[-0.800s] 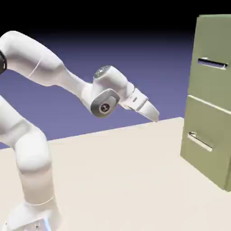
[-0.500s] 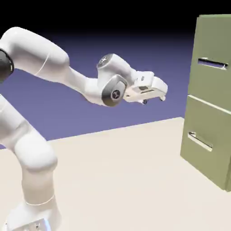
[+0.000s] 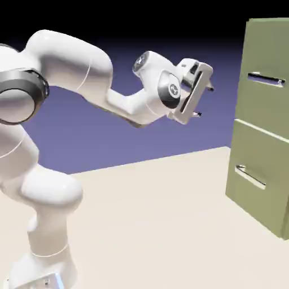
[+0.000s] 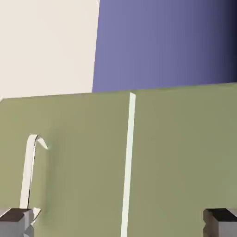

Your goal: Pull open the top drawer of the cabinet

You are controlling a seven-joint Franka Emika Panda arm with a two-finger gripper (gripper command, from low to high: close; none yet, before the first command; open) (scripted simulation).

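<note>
Swung gripper (image 3: 204,101) up and rolled it, setting fingers one above the other: likely suits a level bar. Spread wide, holding nothing. Still well apart from shut top drawer (image 3: 264,104), at exterior view's right. Probably needs to reach handle (image 3: 267,80) next.

We've swung our tool (image 3: 205,101) up and around.
Since the first picture, our arm (image 3: 127,106) has shifted toward the exterior view's right and its wrist (image 3: 168,89) has climbed. The tool pointed down at the desk (image 3: 152,220); now it's higher, nearer the cabinet (image 3: 262,124), its two fingers (image 3: 197,114) spread and aimed that way.
</note>
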